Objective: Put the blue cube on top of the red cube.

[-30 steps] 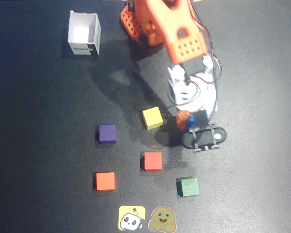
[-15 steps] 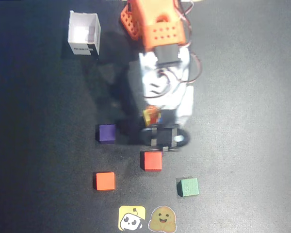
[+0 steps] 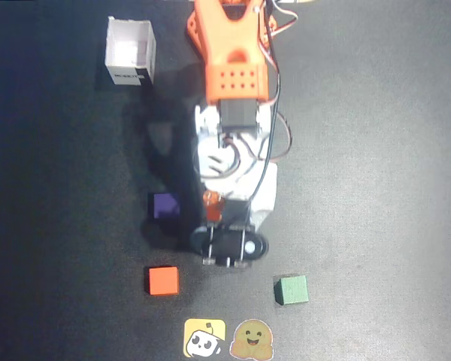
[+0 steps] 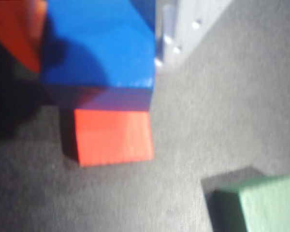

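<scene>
Wrist view: the gripper [image 4: 94, 46] is closed on the blue cube [image 4: 99, 46], an orange finger [image 4: 17, 31] at its left and a pale one at its right. Directly below, the red cube [image 4: 113, 137] shows past the blue cube's lower edge; whether they touch is unclear. This looks like the placing step. Next: settle squarely, then open. The green cube [image 4: 261, 205] sits nearby.

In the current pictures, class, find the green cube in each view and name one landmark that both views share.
Overhead view: the green cube lies low, right of centre, beside the stickers.
Wrist view: it fills the bottom right corner, partly cut off.
Shared landmark: the dark table, also the ground in the wrist view.
</scene>
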Available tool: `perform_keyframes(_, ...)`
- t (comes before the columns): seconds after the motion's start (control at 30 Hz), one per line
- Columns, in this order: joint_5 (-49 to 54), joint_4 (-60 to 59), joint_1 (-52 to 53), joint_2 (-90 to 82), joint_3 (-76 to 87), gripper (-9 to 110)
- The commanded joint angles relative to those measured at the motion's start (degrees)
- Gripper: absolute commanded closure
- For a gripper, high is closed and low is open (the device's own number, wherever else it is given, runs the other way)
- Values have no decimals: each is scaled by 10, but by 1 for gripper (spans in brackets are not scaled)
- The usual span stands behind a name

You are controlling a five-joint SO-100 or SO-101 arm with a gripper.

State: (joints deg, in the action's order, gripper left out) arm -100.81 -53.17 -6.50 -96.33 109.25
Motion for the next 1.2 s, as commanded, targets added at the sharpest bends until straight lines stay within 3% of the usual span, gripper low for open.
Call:
perform_keyframes(0.0, 5, 3, 4, 15, -52, 99)
perform_keyframes(1.17, 6, 31, 6, 109, -81, 96)
